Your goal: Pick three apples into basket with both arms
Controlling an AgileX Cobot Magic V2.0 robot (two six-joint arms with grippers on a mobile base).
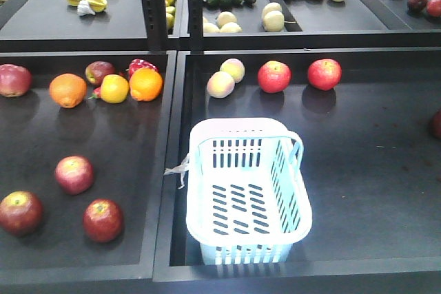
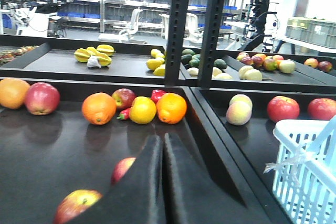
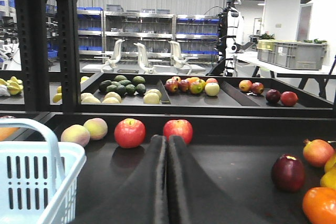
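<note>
Front view: basket (image 1: pixel 238 132) near tray (image 1: pixel 372 170) front edge, wide bare floor on rt.

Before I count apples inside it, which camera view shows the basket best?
The exterior front-facing view: it looks down on the whole basket, with nothing on its slotted bottom. The left wrist view catches only a corner at its right edge; the right wrist view, one end at lower left.

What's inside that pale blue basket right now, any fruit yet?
Nothing: in the front view the basket shows only its bare slotted floor, no fruit. Both wrist views catch just its outer wall and handle, so the inside is hidden there.
</note>
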